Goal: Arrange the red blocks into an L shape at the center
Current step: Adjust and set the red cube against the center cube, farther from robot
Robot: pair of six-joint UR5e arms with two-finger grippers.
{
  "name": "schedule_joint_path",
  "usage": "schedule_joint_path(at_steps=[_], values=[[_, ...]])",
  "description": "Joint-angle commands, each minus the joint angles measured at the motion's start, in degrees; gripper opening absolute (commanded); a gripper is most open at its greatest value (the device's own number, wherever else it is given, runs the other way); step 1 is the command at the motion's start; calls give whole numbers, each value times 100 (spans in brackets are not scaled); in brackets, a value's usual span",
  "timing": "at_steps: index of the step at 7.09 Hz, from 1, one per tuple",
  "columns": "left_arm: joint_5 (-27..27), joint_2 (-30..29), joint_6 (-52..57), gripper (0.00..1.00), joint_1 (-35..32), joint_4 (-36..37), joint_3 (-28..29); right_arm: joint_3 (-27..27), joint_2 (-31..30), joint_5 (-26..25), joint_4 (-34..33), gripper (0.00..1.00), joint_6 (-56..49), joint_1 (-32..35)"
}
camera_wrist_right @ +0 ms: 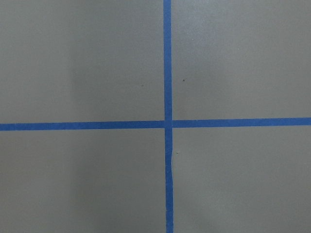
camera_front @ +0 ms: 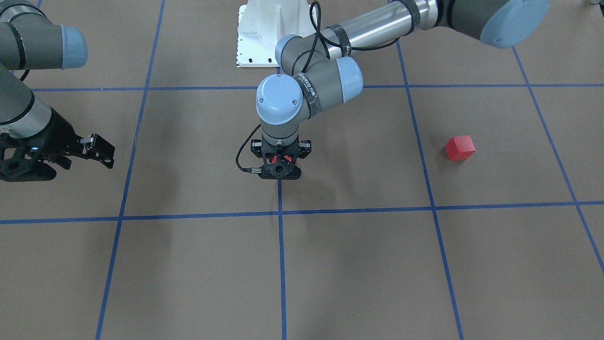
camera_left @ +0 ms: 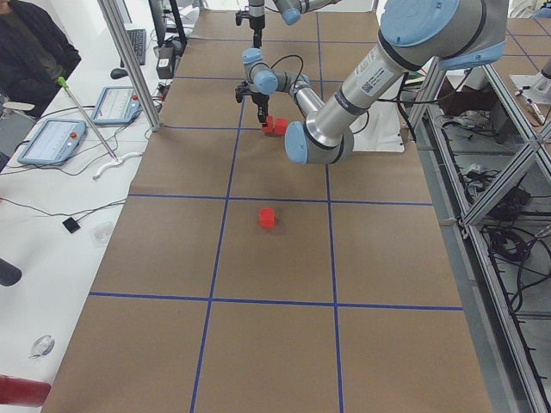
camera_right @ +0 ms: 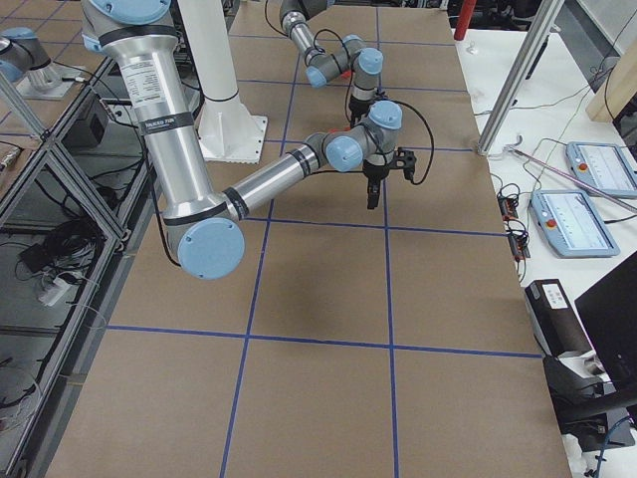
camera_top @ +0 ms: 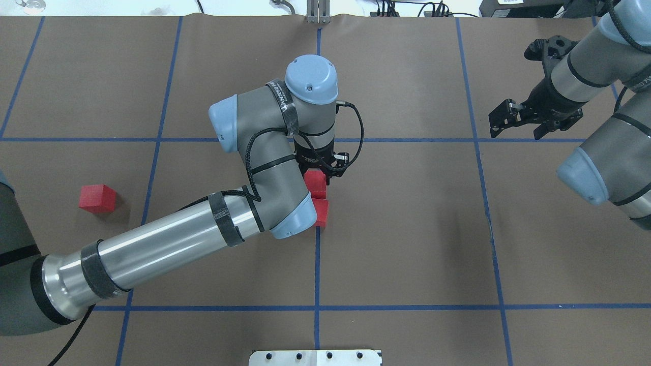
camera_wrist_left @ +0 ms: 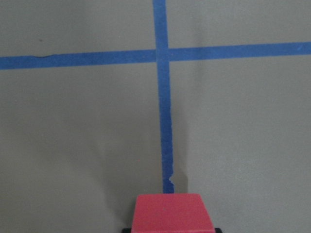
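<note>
The left gripper (camera_front: 281, 161) stands at the middle of the frame and appears to be pinching one red block (camera_wrist_left: 170, 211). A second block (camera_top: 322, 212) sits just beside it by the middle tape line (camera_top: 317, 254). The third block (camera_top: 97, 197) lies well apart at middle left of the overhead view. The right gripper (camera_top: 516, 129) hangs spread and empty at upper right. Two blocks look nearly placed, and one still has to be fetched.

Pretty clearly a robotics lab: big table (camera_left: 275, 344) papered brown with a blue tape grid (camera_left: 211, 299), aluminium framing posts (camera_left: 127, 60), teach pendants (camera_left: 53, 140) on the white bench (camera_left: 34, 224) at 10 o'clock, cables (camera_left: 516, 249) tangled at 3 o'clock.
</note>
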Motion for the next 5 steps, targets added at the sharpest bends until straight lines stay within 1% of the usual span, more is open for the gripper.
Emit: schedule_joint_path(at_steps=[1,5], values=[[0,30,-98,0,6,-1,-44,0,3,0,0,99,0,-2],[0,38,-160,0,33,7,-70,0,3,0,0,99,9,-11]])
